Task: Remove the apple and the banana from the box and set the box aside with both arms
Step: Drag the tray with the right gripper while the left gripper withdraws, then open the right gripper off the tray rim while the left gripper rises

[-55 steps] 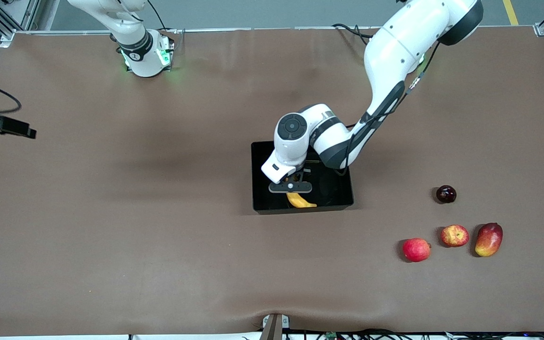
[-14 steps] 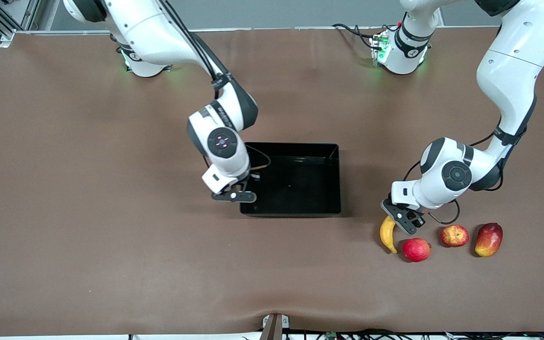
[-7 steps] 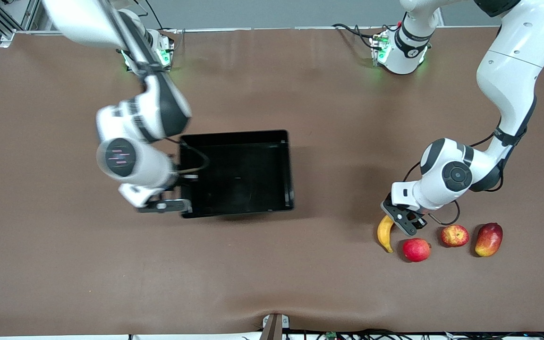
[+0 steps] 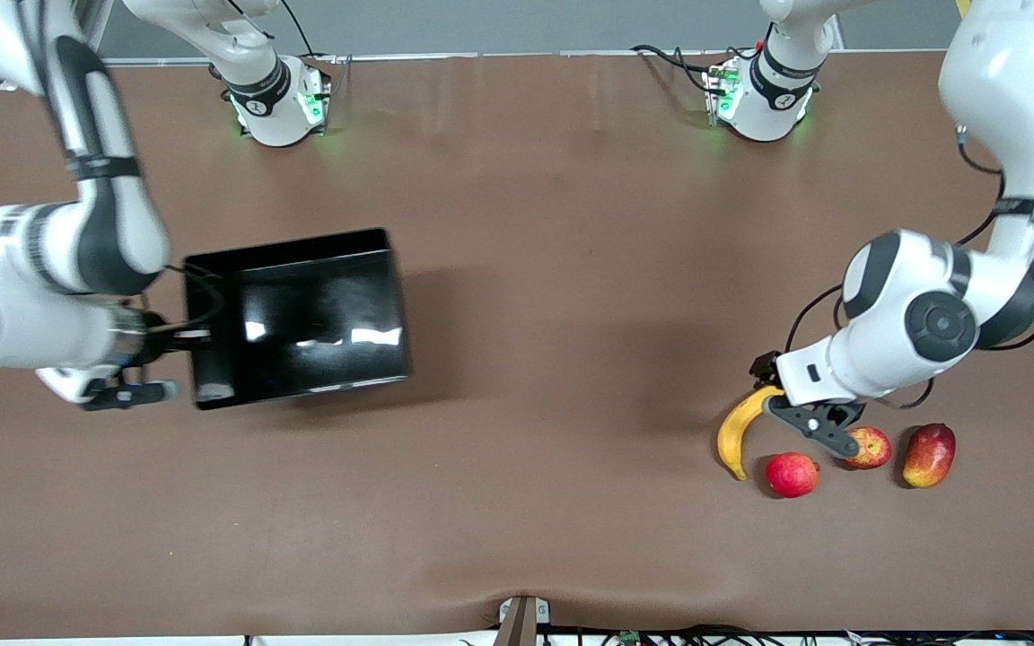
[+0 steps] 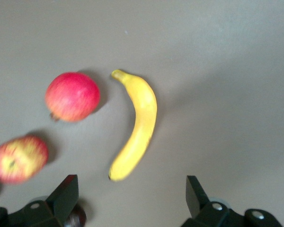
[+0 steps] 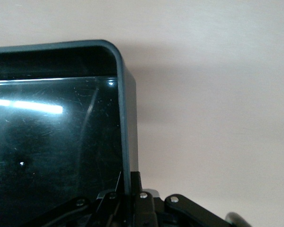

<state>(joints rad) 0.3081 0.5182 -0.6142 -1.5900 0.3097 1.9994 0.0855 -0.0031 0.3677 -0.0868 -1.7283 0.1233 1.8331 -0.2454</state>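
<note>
The black box (image 4: 302,314) hangs a little above the table toward the right arm's end. My right gripper (image 4: 185,343) is shut on its end wall; the right wrist view shows the wall (image 6: 128,127) pinched in the gripper (image 6: 132,185). The yellow banana (image 4: 737,435) lies on the table at the left arm's end. My left gripper (image 4: 811,429) hovers open and empty over the spot between the banana and the red apple with yellow patches (image 4: 869,447). In the left wrist view the banana (image 5: 137,127) and that apple (image 5: 18,158) lie below the open gripper (image 5: 131,189).
A plain red apple (image 4: 791,474) lies beside the banana's tip, also in the left wrist view (image 5: 72,96). A red-yellow mango (image 4: 928,454) lies beside the patched apple. A dark plum (image 5: 76,218) shows by one left finger.
The right arm has carried the box farther toward its own end of the table. The left gripper has risen and shifted from the banana toward the patched apple; the banana stays on the table.
</note>
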